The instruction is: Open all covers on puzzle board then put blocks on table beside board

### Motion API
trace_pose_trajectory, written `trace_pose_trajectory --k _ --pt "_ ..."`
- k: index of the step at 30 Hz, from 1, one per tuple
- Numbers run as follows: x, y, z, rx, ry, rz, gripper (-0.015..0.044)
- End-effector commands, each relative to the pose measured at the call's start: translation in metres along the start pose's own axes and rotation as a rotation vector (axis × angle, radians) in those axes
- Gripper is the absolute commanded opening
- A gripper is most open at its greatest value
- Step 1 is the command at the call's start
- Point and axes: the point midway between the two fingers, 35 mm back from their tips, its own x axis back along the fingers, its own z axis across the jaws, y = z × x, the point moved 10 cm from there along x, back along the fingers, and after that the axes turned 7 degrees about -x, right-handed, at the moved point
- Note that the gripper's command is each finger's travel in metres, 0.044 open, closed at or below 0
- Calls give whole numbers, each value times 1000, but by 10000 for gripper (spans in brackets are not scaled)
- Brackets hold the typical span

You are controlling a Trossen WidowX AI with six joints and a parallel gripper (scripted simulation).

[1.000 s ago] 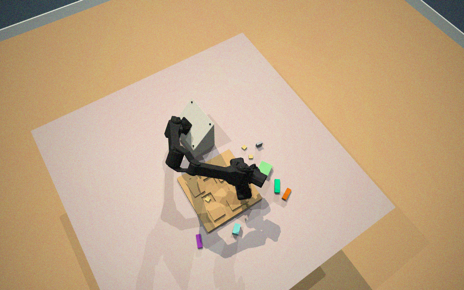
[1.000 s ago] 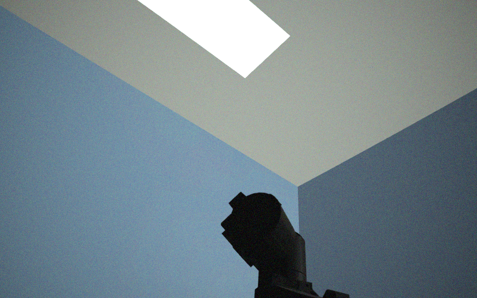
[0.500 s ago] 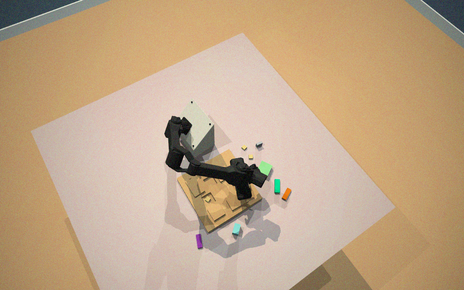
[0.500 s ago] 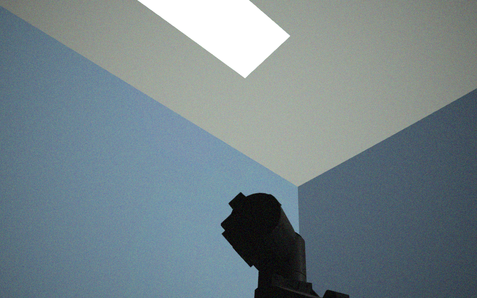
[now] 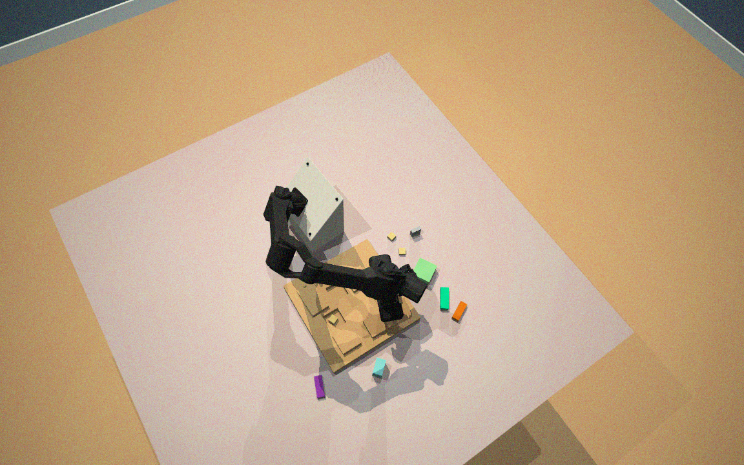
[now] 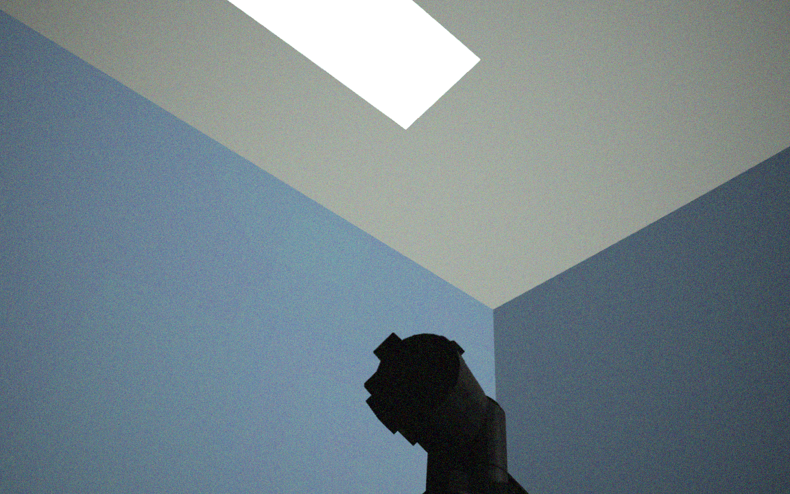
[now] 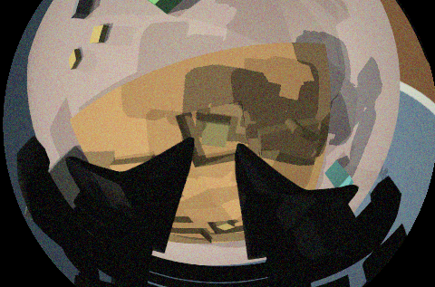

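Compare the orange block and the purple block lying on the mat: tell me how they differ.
The orange block lies off the right side of the puzzle board, right beside a green bar; the purple block lies below the board's lower corner, with only a cyan block near. The orange one leans diagonally in the top view; the purple one runs nearly straight up-down. Both are small elongated bars resting on the mat, off the board.

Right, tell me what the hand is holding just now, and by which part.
Nothing. The hand hangs over the board with its fingers partly apart, and the board's wooden surface shows in the gap between them, with a greenish block at the fingertips and a small yellow one lower down, both still in their wells; no block is gripped.
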Motion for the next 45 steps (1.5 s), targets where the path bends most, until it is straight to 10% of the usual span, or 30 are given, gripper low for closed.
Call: trace_pose_trajectory --k 1,45 --pt "-4 0 0 4 -3 1 144" --pt "-17 0 0 1 0 1 80"
